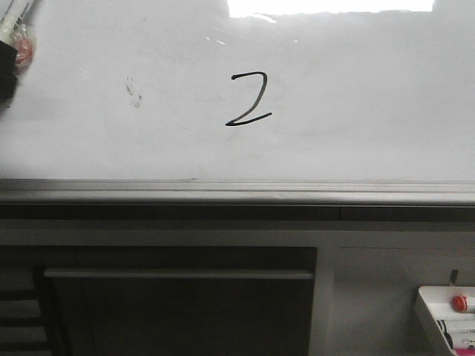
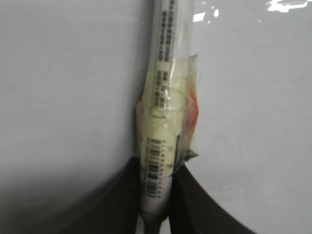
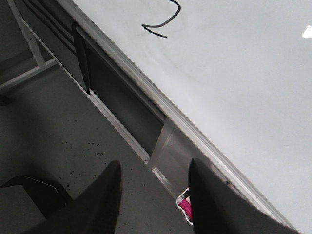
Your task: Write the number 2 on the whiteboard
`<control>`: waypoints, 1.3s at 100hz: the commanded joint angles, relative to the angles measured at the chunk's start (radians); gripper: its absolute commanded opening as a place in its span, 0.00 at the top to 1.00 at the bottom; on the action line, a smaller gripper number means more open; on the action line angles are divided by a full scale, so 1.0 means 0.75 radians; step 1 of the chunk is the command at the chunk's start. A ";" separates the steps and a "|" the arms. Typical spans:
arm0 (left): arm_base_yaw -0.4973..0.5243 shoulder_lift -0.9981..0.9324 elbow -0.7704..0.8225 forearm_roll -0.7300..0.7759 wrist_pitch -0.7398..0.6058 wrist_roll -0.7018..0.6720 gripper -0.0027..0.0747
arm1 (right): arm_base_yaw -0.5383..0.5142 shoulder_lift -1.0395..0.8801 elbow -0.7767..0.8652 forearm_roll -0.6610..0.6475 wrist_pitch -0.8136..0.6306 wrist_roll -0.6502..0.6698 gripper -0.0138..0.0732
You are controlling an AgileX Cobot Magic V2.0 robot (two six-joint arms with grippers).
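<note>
We see the number 2 (image 1: 249,99) drawn mid-whiteboard (image 1: 356,111). Our left gripper (image 2: 155,195), clenched on a marker (image 2: 163,122), sits far left of the digit; the right gripper (image 3: 151,195) hangs released.

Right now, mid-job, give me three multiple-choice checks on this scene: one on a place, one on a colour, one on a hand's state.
1. Where is the number 2 on the whiteboard?
A. Right of the dark smudge
B. Left of the smudge
C. On the bottom rail

2. What colour is the digit's line?
A. Red
B. Black
C. Green

3. What is the left hand doing?
A. Open and empty
B. Shut on a marker
C. Shut on a tray

Answers:
1 A, the front view shows the smudge to the digit's left.
2 B, the stroke is thin and black.
3 B, the left wrist view shows the fingers clamped on the taped marker barrel.
</note>
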 commanded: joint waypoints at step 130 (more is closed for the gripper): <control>0.297 -1.081 0.189 0.578 0.318 -0.465 0.99 | -0.007 -0.468 0.387 -0.606 -0.794 1.017 0.92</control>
